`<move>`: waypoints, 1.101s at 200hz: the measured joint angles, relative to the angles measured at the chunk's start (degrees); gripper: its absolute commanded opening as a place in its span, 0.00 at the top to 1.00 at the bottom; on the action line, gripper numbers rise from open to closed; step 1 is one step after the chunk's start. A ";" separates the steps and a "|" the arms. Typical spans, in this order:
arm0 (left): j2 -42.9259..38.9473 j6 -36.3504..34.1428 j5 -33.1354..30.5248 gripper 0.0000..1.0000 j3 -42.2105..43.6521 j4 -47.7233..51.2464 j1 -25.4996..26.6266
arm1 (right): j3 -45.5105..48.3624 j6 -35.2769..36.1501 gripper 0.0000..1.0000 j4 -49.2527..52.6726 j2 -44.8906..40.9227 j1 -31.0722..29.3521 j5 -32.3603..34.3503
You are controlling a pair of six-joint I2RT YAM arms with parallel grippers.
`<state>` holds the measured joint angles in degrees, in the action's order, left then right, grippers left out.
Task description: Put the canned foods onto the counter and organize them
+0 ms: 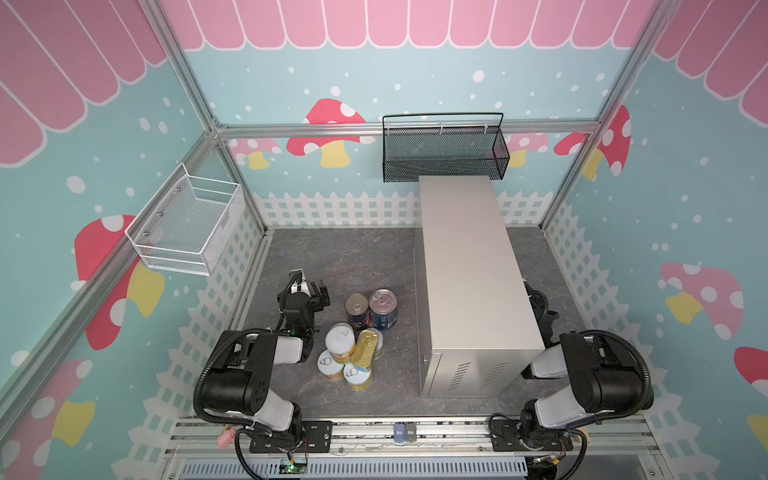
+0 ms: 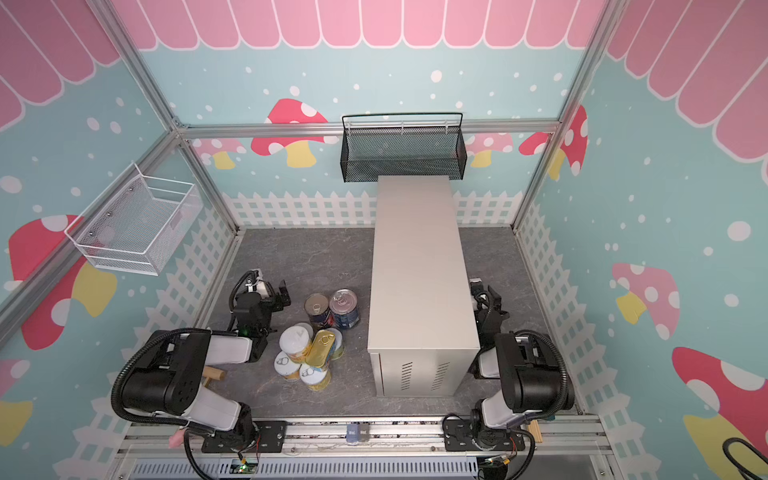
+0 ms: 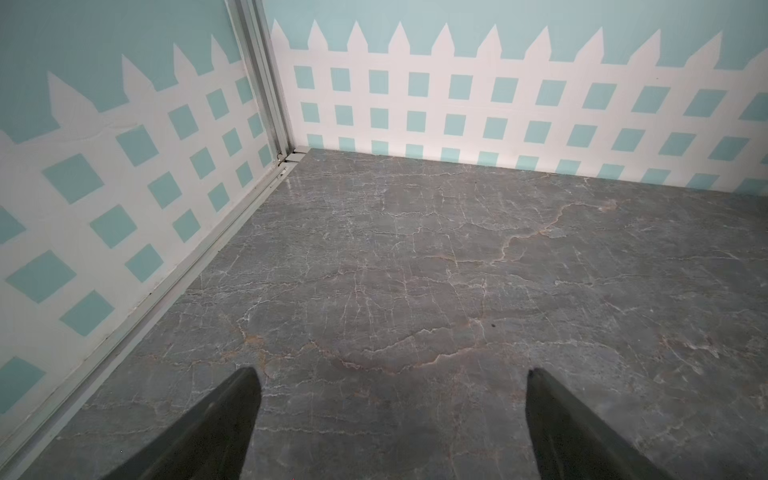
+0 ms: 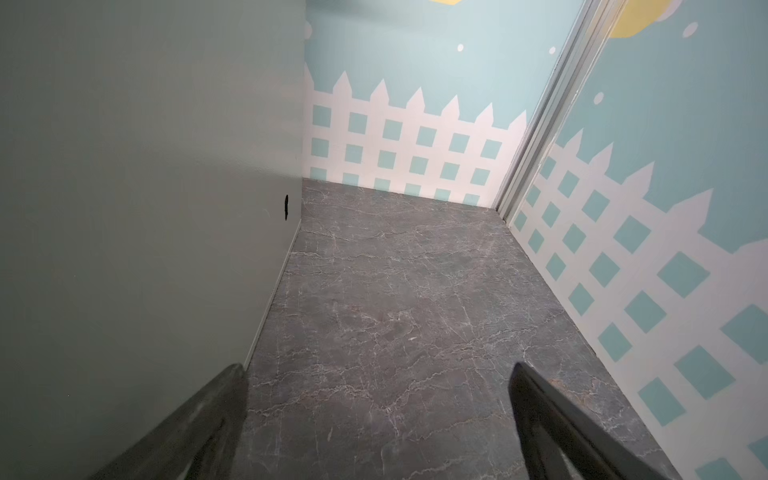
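Observation:
The canned foods stand clustered on the grey floor in both top views. Two tall dark-blue cans (image 1: 356,309) (image 1: 383,307) are at the back, and several short yellow cans (image 1: 340,343) sit in front. A flat gold tin (image 1: 365,349) lies tilted across the yellow ones. The counter (image 1: 465,270) is a long beige cabinet right of the cans, and its top is bare. My left gripper (image 3: 390,372) is open over bare floor, left of the cans. On the counter's far side my right gripper (image 4: 376,368) is open, empty and low beside the counter's wall (image 4: 145,208).
A black mesh basket (image 1: 444,149) hangs on the back wall above the counter's far end. A white wire basket (image 1: 189,224) hangs on the left wall. A wooden mallet (image 2: 214,374) pokes out from under the left arm. Fence-patterned walls enclose the floor.

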<state>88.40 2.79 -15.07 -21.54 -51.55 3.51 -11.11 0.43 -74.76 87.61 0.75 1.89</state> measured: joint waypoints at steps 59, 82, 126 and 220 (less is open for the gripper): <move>0.00 -0.02 0.83 0.00 -0.04 0.13 -0.17 | 0.00 0.00 0.01 -0.02 0.00 0.00 0.00; 0.00 -0.02 0.98 0.00 -0.04 0.13 -0.17 | 0.00 0.00 0.01 -0.02 0.00 0.00 0.00; 0.00 -0.02 1.18 0.00 -0.04 0.15 -0.17 | 0.00 0.00 0.01 0.00 0.00 0.00 0.00; 0.00 0.00 2.78 0.00 -0.07 0.81 -1.14 | 0.00 0.00 0.01 -0.02 0.00 0.00 0.00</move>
<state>88.40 2.79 -12.29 -21.61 -50.74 2.37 -11.11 0.43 -74.78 87.61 0.75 1.89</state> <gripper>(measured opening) 0.993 0.994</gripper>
